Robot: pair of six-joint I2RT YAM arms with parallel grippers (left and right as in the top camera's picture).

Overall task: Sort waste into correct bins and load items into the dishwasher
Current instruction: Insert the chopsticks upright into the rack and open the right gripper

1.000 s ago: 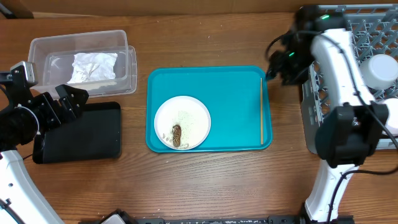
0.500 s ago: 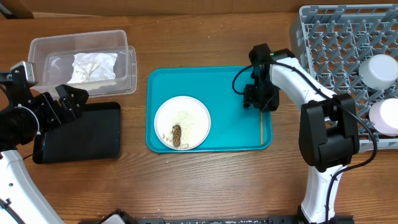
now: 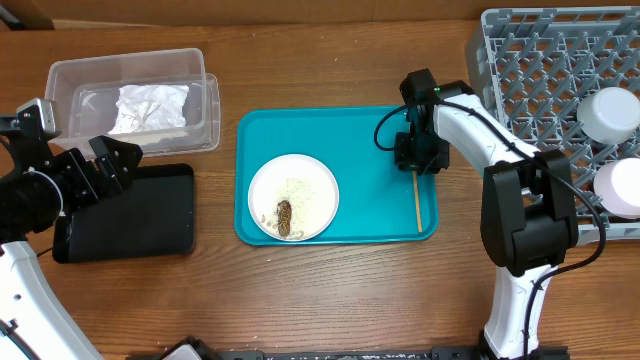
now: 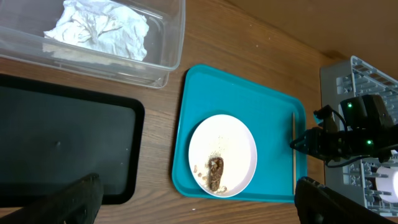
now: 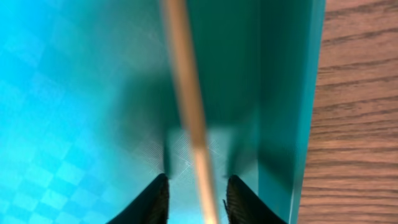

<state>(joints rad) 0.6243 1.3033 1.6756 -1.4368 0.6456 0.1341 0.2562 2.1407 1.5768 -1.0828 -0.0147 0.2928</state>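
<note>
Chopsticks (image 3: 419,205) lie along the right edge of the teal tray (image 3: 370,140), same spot as a second ago. They look like a single thin stick from overhead. The upper end is now hidden under the right gripper (image 3: 418,160). A second ago that arm was up by the corner of the grey rack (image 3: 540,50) and the whole stick was showing. Half a second ago it was already on the tray, and it has barely shifted since.

In the wrist view the right gripper's fingers (image 5: 158,199) are parted and straddle the stick (image 5: 186,93), not pinching it, low against the tray floor beside its right wall.

White plate (image 3: 293,197) with rice and a brown lump (image 3: 284,217) sits at the lower left of the teal tray, unmoved. The napkin (image 3: 150,107) is in the clear tub (image 3: 70,75), unchanged.

Left gripper (image 3: 112,158) hangs over the top left corner of the black tray (image 3: 140,215), fingers spread wide and holding nothing, same pose as before.

Two round pale dishes (image 3: 610,112) sit in the rack at its right side.
</note>
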